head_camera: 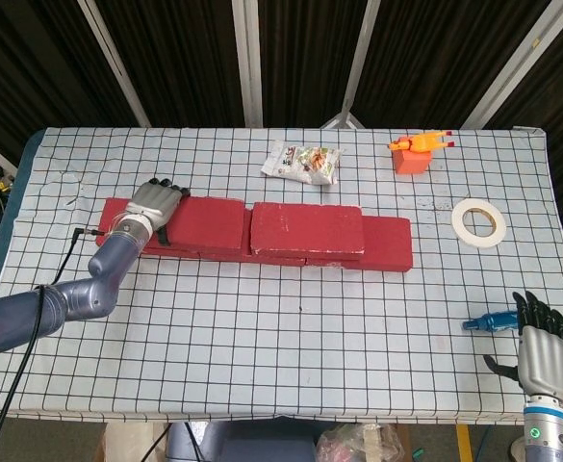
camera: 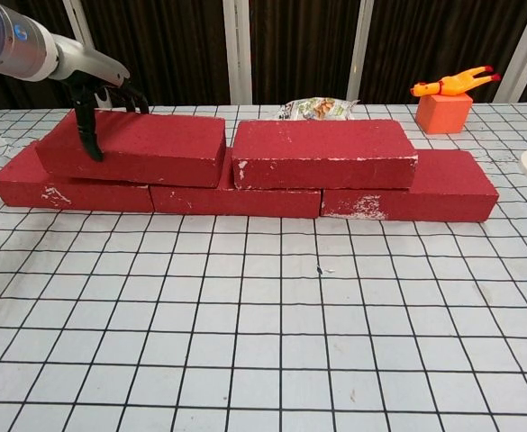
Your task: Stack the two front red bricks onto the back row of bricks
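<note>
The left hand (head_camera: 152,203) grasps the left top brick (camera: 137,148) at its left end: the thumb runs down the near face in the chest view, and the other fingers (head_camera: 168,185) lie over the top toward the far edge. This brick lies flat on the back row (camera: 245,192), across the left bottom brick (camera: 60,190) and part of the middle one, a little in from the row's left end. Its right end stands just beside the right top brick (camera: 324,153); whether the two touch I cannot tell. The right top brick lies flat too, across the joint between the middle bottom brick and the right bottom brick (camera: 425,192). The row's right end juts out past it. So both upper bricks are on the row, end to end, on the checked cloth (head_camera: 291,318).

Behind the bricks, near the far edge, lies a snack bag (head_camera: 302,162). Further right stands an orange block (head_camera: 411,160) with a toy chicken (camera: 454,84) lying on top. Right of the row, well apart, a tape roll (head_camera: 479,221) lies flat.

At the near right corner the right hand (head_camera: 539,348) is released, fingers up and slightly apart, holding nothing. A blue tool (head_camera: 487,322) lies just to its left; I cannot tell if they touch.
</note>
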Motion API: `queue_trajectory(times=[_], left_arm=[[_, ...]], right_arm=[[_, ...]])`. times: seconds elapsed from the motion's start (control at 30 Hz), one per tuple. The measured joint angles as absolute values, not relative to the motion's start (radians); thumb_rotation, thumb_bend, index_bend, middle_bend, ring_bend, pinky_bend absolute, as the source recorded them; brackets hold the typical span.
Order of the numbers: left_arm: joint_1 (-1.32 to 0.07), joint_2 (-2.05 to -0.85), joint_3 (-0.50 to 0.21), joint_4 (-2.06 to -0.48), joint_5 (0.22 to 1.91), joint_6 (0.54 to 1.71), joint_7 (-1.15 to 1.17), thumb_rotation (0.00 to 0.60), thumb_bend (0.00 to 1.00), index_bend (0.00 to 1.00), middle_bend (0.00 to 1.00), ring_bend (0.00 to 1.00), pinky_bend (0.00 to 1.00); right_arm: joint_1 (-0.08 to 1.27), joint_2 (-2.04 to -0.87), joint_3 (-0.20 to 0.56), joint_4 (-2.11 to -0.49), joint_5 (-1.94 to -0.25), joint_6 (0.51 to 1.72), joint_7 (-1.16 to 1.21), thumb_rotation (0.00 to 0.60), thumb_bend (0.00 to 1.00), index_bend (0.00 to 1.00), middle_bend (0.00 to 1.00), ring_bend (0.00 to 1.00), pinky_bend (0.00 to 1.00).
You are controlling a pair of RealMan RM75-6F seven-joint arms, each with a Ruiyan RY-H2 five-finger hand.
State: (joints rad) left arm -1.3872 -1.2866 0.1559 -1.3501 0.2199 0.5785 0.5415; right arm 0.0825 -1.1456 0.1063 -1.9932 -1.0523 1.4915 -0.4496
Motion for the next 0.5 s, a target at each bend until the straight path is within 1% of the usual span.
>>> queue_trajectory(times=[0.5], left_arm=[[-1.403, -1.296, 0.158, -1.364, 0.195, 0.608, 0.56, 0.6, 0.01, 0.21, 0.15, 0.06, 0.08]], right_arm=[[0.084, -1.142, 0.106, -1.993, -1.049, 1.49, -0.443, 0.6, 0.18, 0.05, 0.0, 0.0, 0.0]])
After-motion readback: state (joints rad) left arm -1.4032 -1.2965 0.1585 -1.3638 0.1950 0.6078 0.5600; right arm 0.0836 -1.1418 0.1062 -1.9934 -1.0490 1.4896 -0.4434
